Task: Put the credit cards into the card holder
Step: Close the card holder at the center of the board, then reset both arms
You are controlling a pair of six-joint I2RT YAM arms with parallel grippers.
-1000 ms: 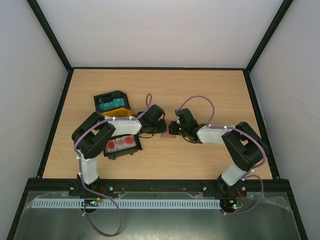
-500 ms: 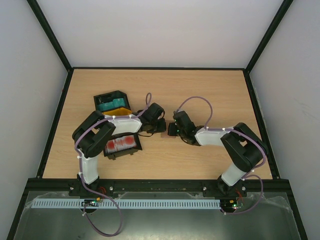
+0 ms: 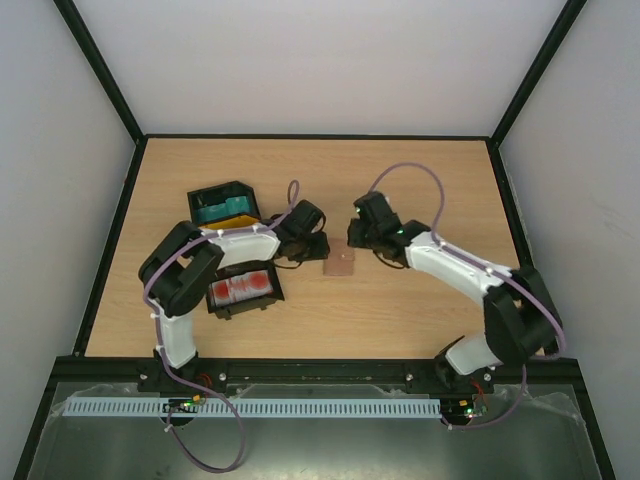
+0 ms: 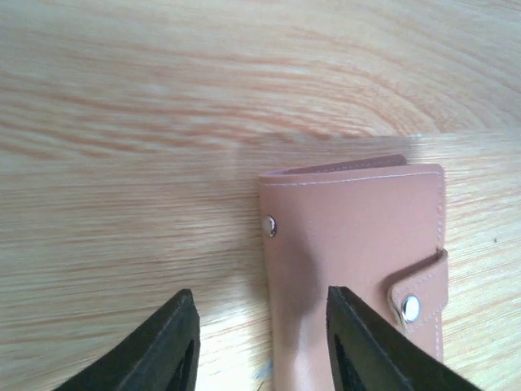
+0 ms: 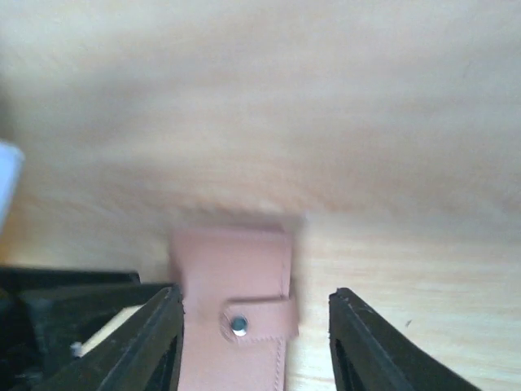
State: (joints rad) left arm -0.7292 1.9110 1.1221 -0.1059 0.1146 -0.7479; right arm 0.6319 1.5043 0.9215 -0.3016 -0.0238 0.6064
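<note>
Left gripper (image 4: 259, 300) is pictured with jaws spread and nothing pinched. The card holder (image 4: 354, 244) is seen closed and snapped flat on the table (image 4: 122, 122), partly beneath the finger at the lower right of the left wrist view. The right gripper (image 5: 256, 295) is likewise shown parted and empty, and the holder is framed between its fingers at lower centre. In both wrist views the holder's long axis is aligned up the frame, along the fingers. From above, the holder is found mid-frame, just below both grippers, the left judged slightly nearer. The credit cards (image 3: 243, 288) are seen in black trays (image 3: 212, 189) at left, well apart.
</note>
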